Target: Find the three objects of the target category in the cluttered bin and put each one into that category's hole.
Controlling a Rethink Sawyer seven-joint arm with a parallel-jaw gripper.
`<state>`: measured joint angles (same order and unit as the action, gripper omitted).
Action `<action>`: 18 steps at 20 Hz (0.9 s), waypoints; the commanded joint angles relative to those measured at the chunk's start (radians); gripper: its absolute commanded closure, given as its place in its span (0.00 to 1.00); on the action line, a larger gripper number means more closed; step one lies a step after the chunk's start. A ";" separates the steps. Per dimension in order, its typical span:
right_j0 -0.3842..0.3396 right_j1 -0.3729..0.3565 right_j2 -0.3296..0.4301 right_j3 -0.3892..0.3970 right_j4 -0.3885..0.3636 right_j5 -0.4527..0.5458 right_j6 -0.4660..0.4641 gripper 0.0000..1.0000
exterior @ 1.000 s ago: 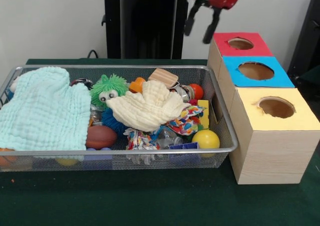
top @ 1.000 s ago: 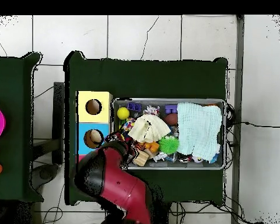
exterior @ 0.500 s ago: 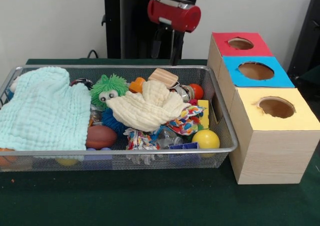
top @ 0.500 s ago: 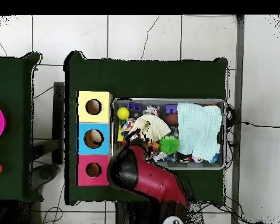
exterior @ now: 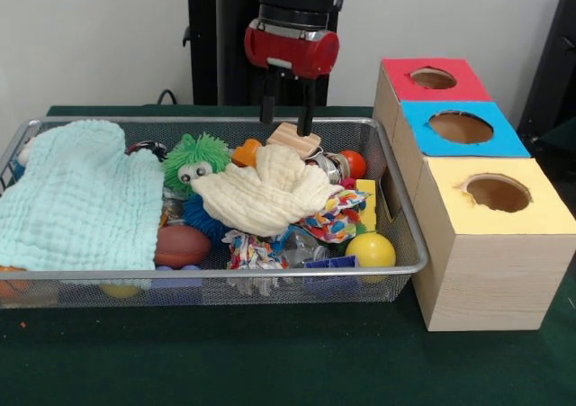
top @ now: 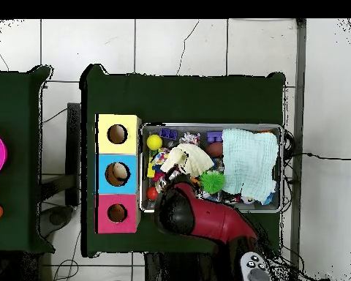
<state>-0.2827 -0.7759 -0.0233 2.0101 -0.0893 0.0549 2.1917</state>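
My gripper [exterior: 286, 116] is open and empty, its two black fingers pointing down just above a pale wooden block [exterior: 293, 139] at the far side of the wire-mesh bin [exterior: 225, 275]. In the overhead view the red arm [top: 200, 219] covers the gripper and part of the bin's far side. No plush animal toy shows clearly; a cream cloth [exterior: 265, 194] and a mint cloth [exterior: 76, 199] cover much of the clutter. The red-surround hole [exterior: 433, 78] is on the farthest wooden box, right of the gripper; it also shows in the overhead view [top: 117, 213].
The bin holds a green spiky ball with eyes [exterior: 196, 158], a brown football [exterior: 182, 244], a yellow ball [exterior: 370, 249] and a multicolour rope toy [exterior: 333, 221]. The blue-surround hole [exterior: 461, 127] and yellow-surround hole [exterior: 497, 193] sit in front of the red one.
The arm has swung from above the red box to over the bin's far side and come lower. The gripper stays open and empty.
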 commanded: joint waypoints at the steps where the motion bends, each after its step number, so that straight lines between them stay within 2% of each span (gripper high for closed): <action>1: -0.111 -0.008 0.221 0.016 -0.156 -0.019 -0.062 0.00; 14: -0.211 0.027 0.327 -0.067 -0.287 0.039 -0.077 0.00; 18: -0.211 0.041 0.335 -0.091 -0.311 0.050 -0.075 0.00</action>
<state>-0.4717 -0.7681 0.1997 2.0031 -0.3296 0.0549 2.1917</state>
